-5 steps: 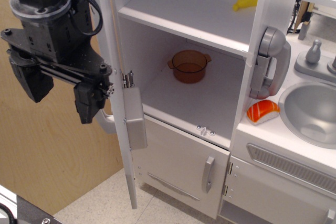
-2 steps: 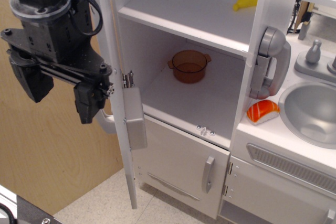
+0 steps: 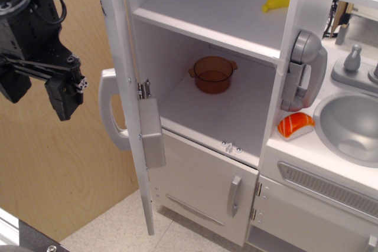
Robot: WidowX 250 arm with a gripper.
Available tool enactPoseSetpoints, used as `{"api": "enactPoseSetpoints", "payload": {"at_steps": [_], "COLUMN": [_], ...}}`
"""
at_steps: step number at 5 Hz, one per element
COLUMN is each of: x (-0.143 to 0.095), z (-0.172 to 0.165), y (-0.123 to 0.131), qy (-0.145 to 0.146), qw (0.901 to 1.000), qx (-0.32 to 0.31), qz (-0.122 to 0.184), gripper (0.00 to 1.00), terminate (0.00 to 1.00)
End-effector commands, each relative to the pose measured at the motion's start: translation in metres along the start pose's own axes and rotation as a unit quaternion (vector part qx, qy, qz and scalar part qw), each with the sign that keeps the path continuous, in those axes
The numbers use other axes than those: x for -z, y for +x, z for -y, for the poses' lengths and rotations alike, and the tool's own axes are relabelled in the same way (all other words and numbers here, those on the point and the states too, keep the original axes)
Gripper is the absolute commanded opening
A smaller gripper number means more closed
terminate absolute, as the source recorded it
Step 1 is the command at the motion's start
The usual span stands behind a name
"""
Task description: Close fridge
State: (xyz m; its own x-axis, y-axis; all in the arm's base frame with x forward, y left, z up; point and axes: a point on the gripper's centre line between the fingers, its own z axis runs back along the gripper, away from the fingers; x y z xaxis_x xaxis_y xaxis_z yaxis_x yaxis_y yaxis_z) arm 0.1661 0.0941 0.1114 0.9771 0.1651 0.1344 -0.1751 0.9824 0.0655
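Observation:
The fridge [image 3: 224, 116] is a tall white toy cabinet with white shelves. Its large door [image 3: 127, 75] stands wide open and is seen edge-on, with its vertical handle [image 3: 109, 110] on the left face. My black gripper [image 3: 38, 94] hangs to the left of the door, apart from the handle. Its fingers [image 3: 62, 100] are spread and hold nothing. An orange see-through pot [image 3: 212, 74] sits on the lower shelf. A yellow banana [image 3: 276, 1] lies on the upper shelf.
A grey block [image 3: 152, 134] sticks out from the door's inner side. The smaller lower door [image 3: 201, 187] is shut. A grey toy phone [image 3: 304, 72], a sushi piece [image 3: 295, 125] and a sink [image 3: 351, 125] are on the right. A wooden wall [image 3: 59, 169] stands behind the gripper.
My gripper has moved left and slightly up, away from the door handle, which now shows fully. The door stays open at the same angle.

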Motion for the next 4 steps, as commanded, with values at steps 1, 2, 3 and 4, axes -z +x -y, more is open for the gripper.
{"api": "enactPoseSetpoints", "payload": {"at_steps": [1,2,3,4], "x": [0.021,0.024,0.030,0.034], "z": [-0.057,-0.066,-0.060,-0.045], "y": [0.033,0.059,0.078,0.093], "qy": [0.045,0.048,0.055,0.048], "qw": [0.9983,0.9962,0.9946,0.9968], "qx": [-0.034,-0.067,-0.085,-0.058], "qz": [0.016,0.029,0.024,0.027], "gripper": [1.00,1.00,1.00,1.00], "terminate": [0.00,0.00,0.00,0.00]}}
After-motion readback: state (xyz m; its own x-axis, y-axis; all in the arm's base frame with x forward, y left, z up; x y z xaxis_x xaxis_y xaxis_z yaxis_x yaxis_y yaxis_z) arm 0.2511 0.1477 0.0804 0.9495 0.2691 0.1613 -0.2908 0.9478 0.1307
